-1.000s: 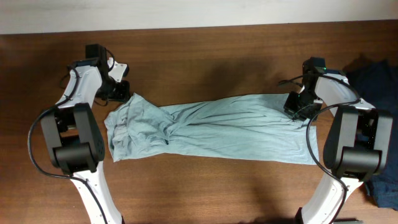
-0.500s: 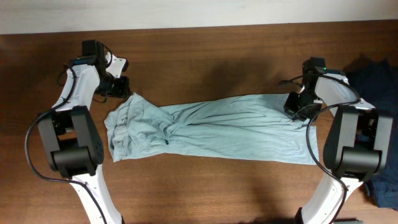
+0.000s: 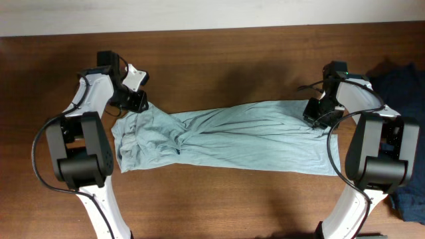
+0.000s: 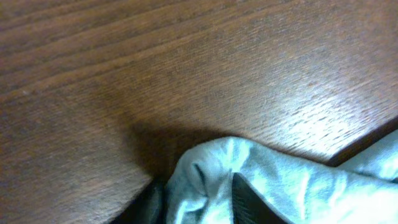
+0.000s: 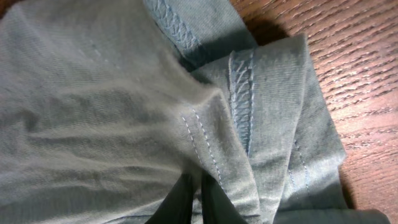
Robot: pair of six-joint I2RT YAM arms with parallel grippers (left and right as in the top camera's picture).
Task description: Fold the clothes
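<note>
Pale grey-blue T-shirt (image 3: 232, 136) is stretched out across the middle of the wooden surface (image 3: 219, 60), with its long axis running from the left edge toward the right edge. It's pretty wrinkly, and the left end is bunched up more than the right.

The right gripper (image 3: 317, 114) sits on the shirt's right end, in from the far corner. It's clamped down on it, and the wrist view shows hemmed fabric pinched tight between the jaws.

The left gripper (image 3: 136, 101) is at the far corner of the left end. Its wrist view shows a little peak of cloth sitting between the two dark fingers (image 4: 245, 199), but I honestly can't tell if it has bitten down or is just straddling it.

So each arm has its own end, and most of the shirt lies inward and toward the near edge from both. My guess is the next move needs both ends held, so the left grip is the one to watch. If it's only got a thin fold, that could slip out.

There's also a navy garment (image 3: 398, 83) off by the right edge, not part of this.
</note>
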